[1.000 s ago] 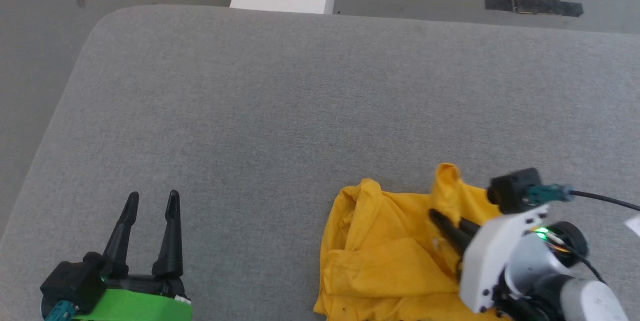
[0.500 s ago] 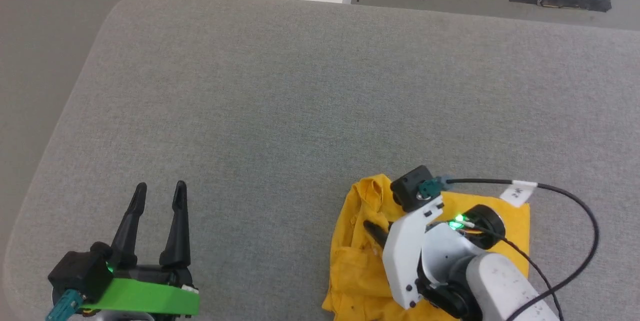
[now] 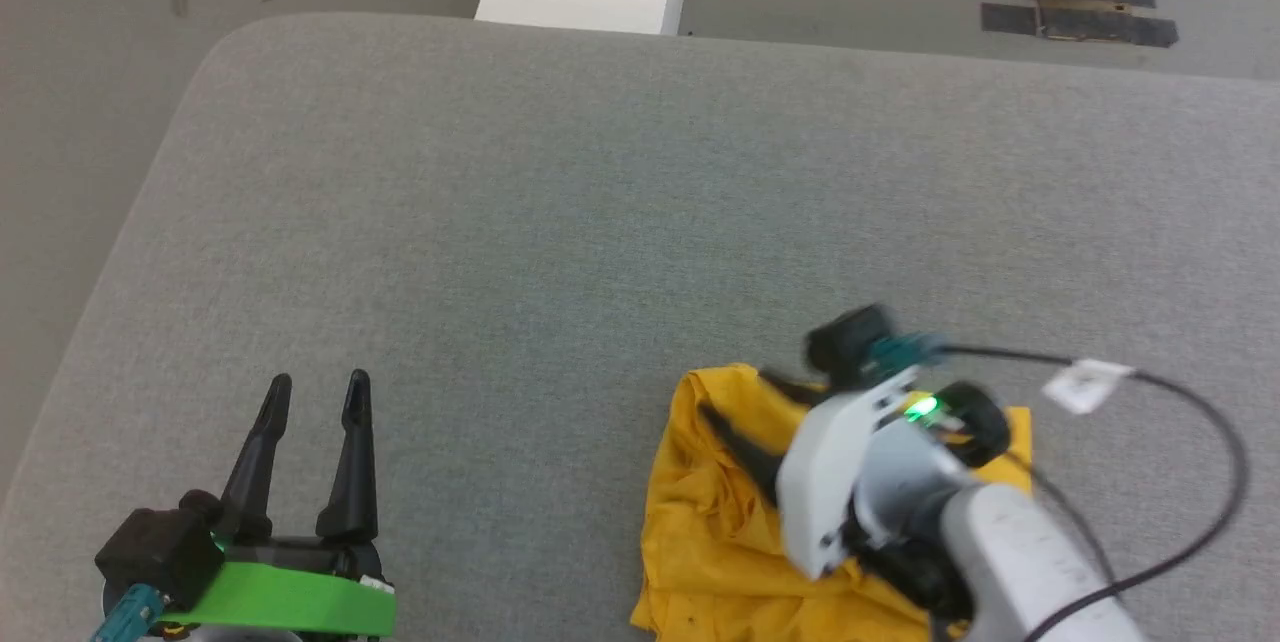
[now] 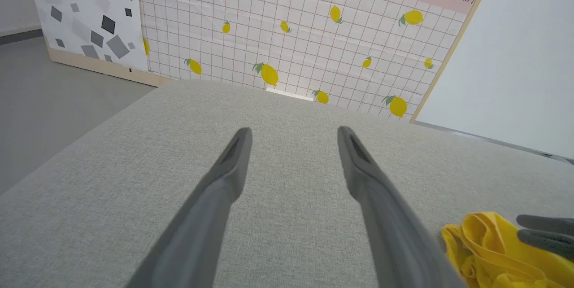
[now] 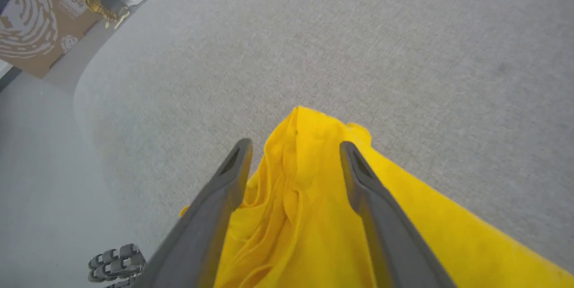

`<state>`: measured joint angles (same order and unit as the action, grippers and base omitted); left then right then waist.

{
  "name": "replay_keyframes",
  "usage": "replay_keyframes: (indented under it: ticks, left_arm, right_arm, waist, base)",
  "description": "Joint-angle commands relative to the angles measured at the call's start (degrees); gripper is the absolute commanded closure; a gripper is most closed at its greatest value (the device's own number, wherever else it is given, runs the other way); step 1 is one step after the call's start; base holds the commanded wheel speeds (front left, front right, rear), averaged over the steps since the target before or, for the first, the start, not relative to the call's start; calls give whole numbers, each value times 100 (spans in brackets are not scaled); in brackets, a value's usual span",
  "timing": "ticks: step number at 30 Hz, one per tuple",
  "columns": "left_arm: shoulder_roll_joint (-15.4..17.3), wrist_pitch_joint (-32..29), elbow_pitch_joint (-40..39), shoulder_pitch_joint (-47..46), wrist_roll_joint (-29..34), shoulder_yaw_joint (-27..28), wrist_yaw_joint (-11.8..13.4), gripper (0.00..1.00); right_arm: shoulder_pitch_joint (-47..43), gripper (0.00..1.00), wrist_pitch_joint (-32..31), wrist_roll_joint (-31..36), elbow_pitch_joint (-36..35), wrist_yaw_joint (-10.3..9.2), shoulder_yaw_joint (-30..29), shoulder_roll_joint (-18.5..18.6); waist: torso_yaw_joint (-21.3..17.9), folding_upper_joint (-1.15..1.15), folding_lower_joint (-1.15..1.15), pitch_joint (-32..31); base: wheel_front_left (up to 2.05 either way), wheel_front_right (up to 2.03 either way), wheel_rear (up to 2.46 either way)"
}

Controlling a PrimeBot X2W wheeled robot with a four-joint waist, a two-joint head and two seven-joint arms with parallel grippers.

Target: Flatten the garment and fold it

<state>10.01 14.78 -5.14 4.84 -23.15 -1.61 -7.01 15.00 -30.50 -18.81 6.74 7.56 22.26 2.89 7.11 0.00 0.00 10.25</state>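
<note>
Inspecting shirt (image 3: pixel 700 532): crumpled on the table (image 3: pixel 600 202), near edge, right of centre | your right gripper (image 5: pixel 296 144): fingers spread, gripping nothing, either side of a raised fold | your left gripper (image 3: pixel 318 380): fingers apart, empty, well left of shirt.

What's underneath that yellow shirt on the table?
The garment lies crumpled on the grey table, whose padded surface shows beside it. Its folds overlap, so whatever lies beneath them is covered. The open right gripper is above it.
</note>
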Motion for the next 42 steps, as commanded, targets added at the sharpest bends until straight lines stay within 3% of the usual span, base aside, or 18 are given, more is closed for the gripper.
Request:
replay_keyframes:
  ticks: [1, 3, 4, 7, 12, 17, 28, 29, 30, 31, 42]
  left_arm:
    - [-3, 22, -24, 57, 31, 21, -21, 0]
    - [4, 22, -44, 88, 39, 15, -21, 0]
    - [17, 22, -76, 116, 59, -3, -20, 0]
    - [32, 22, -124, 125, 89, -28, -15, 0]
    - [73, 22, -224, 136, 145, -30, -5, 0]
    - [96, 22, -261, 142, 136, -26, -1, 0]
    - [193, -95, -304, 165, 126, -114, 8, 0]
    - [196, -103, -305, 165, 129, -125, 12, 0]
    - [198, -109, -305, 165, 131, -135, 14, 0]
    - [200, -118, -305, 167, 133, -150, 15, 0]
    - [211, -147, -377, 147, 147, -216, 77, 0]
  right_arm:
    - [-30, 0, 72, 21, -192, -8, -209, -1]
    - [-201, 0, 116, 184, -486, -8, -616, -1]
    - [-597, 0, 161, 459, -973, -8, -1316, 11]
    - [-1202, 0, 135, 634, -1457, -8, -2103, 36]
    - [-2069, 0, 123, 680, -1836, -8, -2898, 15]
    - [-2403, 0, 282, 480, -1612, -8, -2956, 2]
    - [-1889, 0, 701, -156, 61, -8, -2392, -1]
    - [-1840, 13, 714, -229, 192, -8, -2341, -1]
    - [-1805, 62, 724, -252, 282, -8, -2300, -1]
    - [-1768, 100, 727, -252, 381, -8, -2251, -1]
    - [-1533, 100, 925, -242, 372, -8, -2119, -1]
  waist:
    - [-115, 0, 0, -83]
    - [-164, 0, 0, -102]
    - [-205, 0, 0, -103]
    - [-221, 0, 0, -78]
    - [-268, 0, 0, -29]
    - [-305, 0, 0, -34]
    - [-173, 0, 0, -145]
    - [-163, 0, 0, -158]
    - [-155, 0, 0, -169]
    - [-146, 0, 0, -181]
    - [-239, 0, 0, -228]
  base:
    - [0, 0, 0]
    - [0, 0, 0]
    - [0, 0, 0]
    - [0, 0, 0]
    - [0, 0, 0]
    - [0, 0, 0]
    - [0, 0, 0]
    - [0, 0, 0]
    - [0, 0, 0]
    - [0, 0, 0]
    - [0, 0, 0]
